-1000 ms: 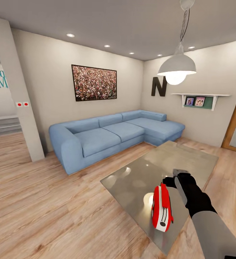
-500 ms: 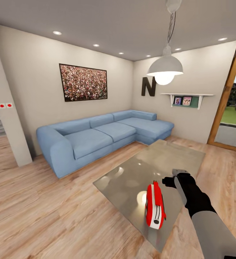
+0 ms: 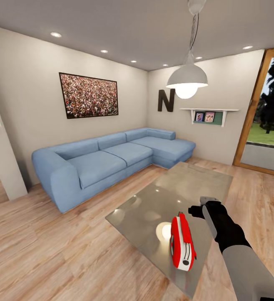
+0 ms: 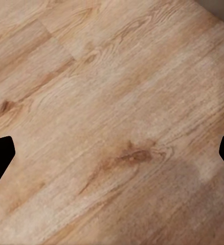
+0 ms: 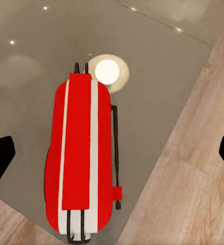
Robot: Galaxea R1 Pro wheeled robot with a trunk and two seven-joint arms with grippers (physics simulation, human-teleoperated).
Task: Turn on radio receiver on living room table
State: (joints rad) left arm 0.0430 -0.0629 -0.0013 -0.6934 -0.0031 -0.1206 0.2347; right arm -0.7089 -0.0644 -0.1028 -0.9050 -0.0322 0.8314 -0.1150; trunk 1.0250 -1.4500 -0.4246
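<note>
I note red radio receiver (image 3: pixel 182 246) with white trim, reflective grey table (image 3: pixel 183 190), blue sofa (image 3: pixel 107 161), light wood floor (image 3: pixel 49 246).

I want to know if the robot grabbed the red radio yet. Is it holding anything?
No. The radio stands alone on the table, both grippers open and empty.

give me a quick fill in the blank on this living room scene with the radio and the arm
1. The red radio receiver stands on the glass ____.
2. Against the far walls sits a long sofa coloured ____.
3. The arm reaching beside the radio is the robot's ____ arm.
4. The left gripper hangs over bare ____ floor.

Missing words: table; blue; right; wood
</note>
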